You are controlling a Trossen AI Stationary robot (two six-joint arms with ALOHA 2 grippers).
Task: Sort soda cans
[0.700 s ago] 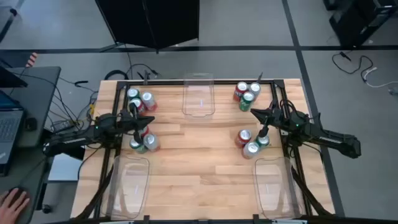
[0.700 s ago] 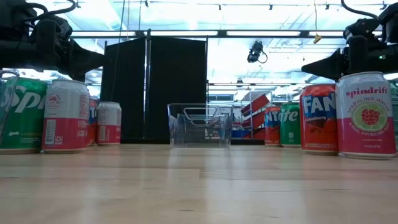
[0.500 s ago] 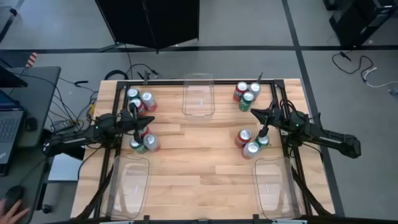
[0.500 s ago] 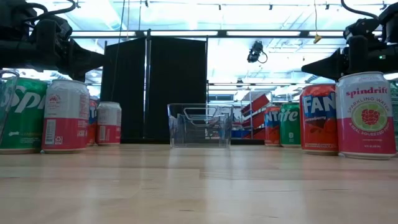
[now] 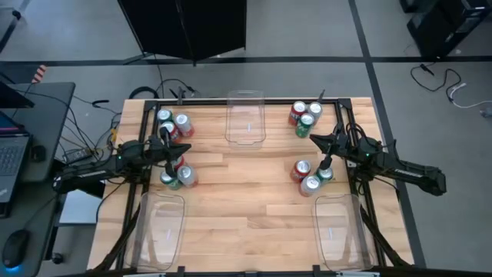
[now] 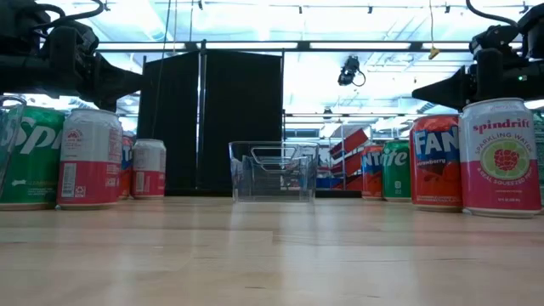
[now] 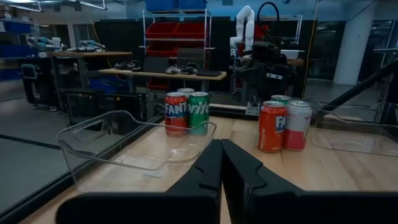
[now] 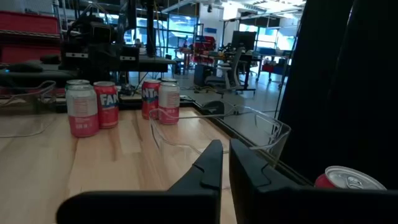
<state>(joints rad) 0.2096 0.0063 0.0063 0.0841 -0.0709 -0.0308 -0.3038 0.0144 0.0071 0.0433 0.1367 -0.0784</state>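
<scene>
Table (image 5: 246, 192): wooden top, black frame. Three clear trays on it: one at the far edge in the middle (image 5: 246, 119), one at the near left corner (image 5: 159, 227), one at the near right corner (image 5: 338, 231).

Left gripper (image 5: 183, 152): hangs above the table between the two left can clusters, fingers (image 7: 208, 168) nearly together with a thin gap, holding nothing, touching nothing.

Right gripper (image 5: 311, 138): hangs between the two right can clusters, fingers (image 8: 211, 165) likewise close together, empty.

Cans, four clusters of three, all upright:
- far left (image 5: 173, 125)
- near left (image 5: 177, 175), just beside the left arm
- far right (image 5: 305, 117)
- near right (image 5: 310, 177), just beside the right arm.

No can is in any tray.

Legible labels, low view: a green can (image 6: 30, 157) reads "Sp…"; a red can (image 6: 435, 161) reads "FAN… strawberry"; a white and pink can (image 6: 500, 157) reads "spindrift sparkling water".
</scene>
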